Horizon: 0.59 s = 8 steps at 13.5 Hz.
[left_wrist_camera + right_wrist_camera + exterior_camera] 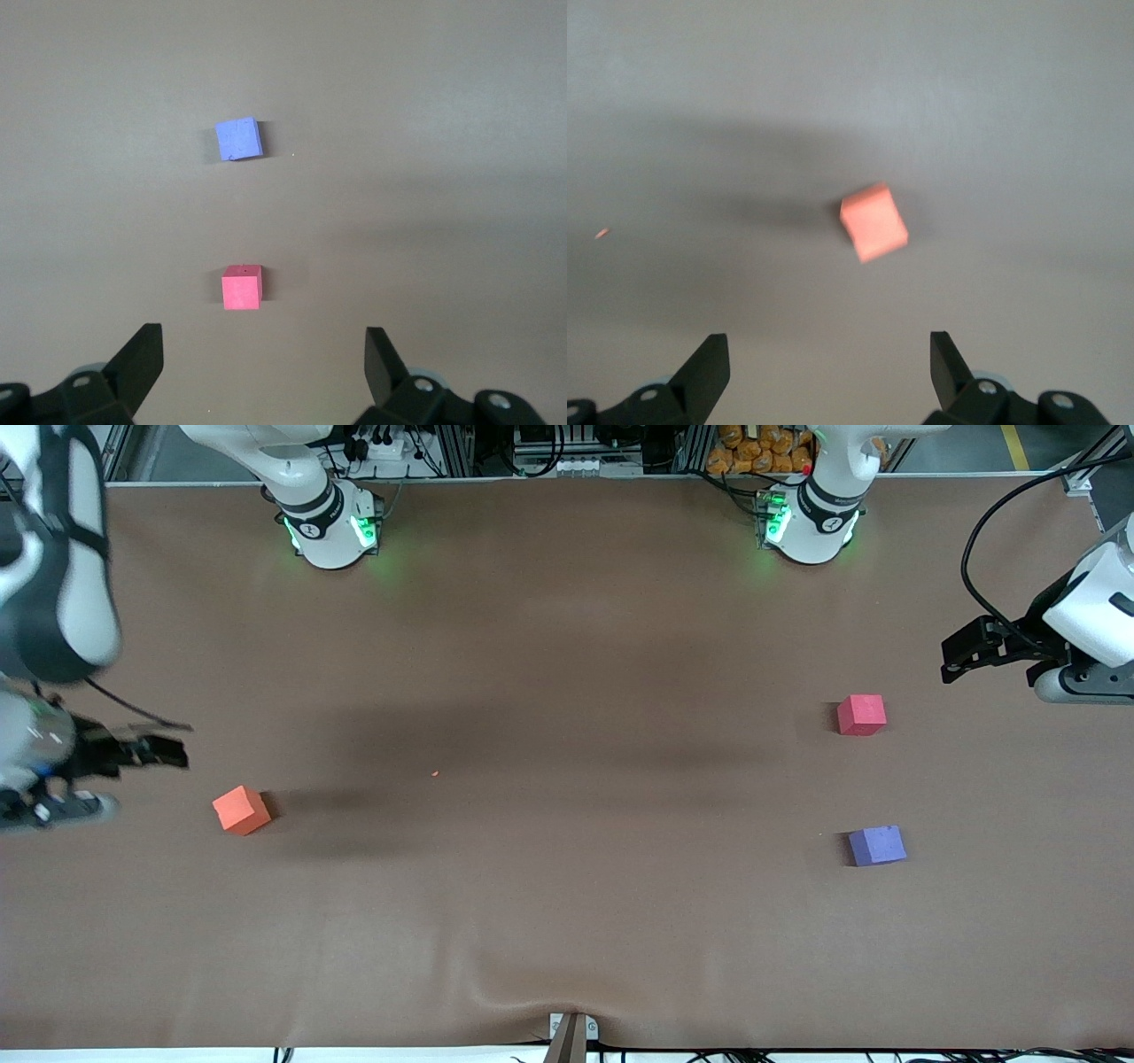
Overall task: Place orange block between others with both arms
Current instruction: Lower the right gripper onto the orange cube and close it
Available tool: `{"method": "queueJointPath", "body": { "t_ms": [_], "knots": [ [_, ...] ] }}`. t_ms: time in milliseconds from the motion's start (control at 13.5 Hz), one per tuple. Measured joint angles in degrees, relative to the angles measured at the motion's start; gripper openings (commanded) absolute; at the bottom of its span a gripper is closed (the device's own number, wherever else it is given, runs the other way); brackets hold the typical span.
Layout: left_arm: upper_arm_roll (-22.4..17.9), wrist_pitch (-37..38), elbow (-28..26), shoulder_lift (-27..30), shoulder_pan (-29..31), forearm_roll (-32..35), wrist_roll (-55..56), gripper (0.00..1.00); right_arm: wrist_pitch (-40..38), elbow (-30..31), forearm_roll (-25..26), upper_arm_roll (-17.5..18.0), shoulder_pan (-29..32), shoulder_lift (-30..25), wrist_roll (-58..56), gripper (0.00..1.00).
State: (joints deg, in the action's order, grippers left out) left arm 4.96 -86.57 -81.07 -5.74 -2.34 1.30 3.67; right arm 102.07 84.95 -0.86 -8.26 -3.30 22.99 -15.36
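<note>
The orange block (241,810) (873,221) rests on the brown table toward the right arm's end. My right gripper (173,749) (829,354) hangs open and empty above the table beside that block, apart from it. Toward the left arm's end sit the others: a red-pink cube (861,715) (241,287) and, nearer the front camera, a purple-blue cube (877,845) (238,139). My left gripper (957,657) (264,356) is open and empty, up in the air beside the red-pink cube and short of it.
The brown table cover (567,691) has a wrinkle at its near edge by a small bracket (571,1032). A tiny orange crumb (435,773) (601,234) lies mid-table. The arm bases (332,522) (811,518) stand along the back edge.
</note>
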Motion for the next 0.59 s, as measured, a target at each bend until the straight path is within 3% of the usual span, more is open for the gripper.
{"method": "queueJointPath", "body": {
  "t_ms": [222,593],
  "knots": [
    [-0.01,-0.03,0.01,-0.04,0.01,0.00,0.00,1.00,8.49,0.02,0.00,-0.21,0.55,7.11,-3.83,1.00],
    [-0.01,-0.05,0.02,-0.05,0.01,0.00,0.00,1.00,14.34,-0.10,0.00,-0.42,1.45,14.13,-12.35,1.00]
  ]
}}
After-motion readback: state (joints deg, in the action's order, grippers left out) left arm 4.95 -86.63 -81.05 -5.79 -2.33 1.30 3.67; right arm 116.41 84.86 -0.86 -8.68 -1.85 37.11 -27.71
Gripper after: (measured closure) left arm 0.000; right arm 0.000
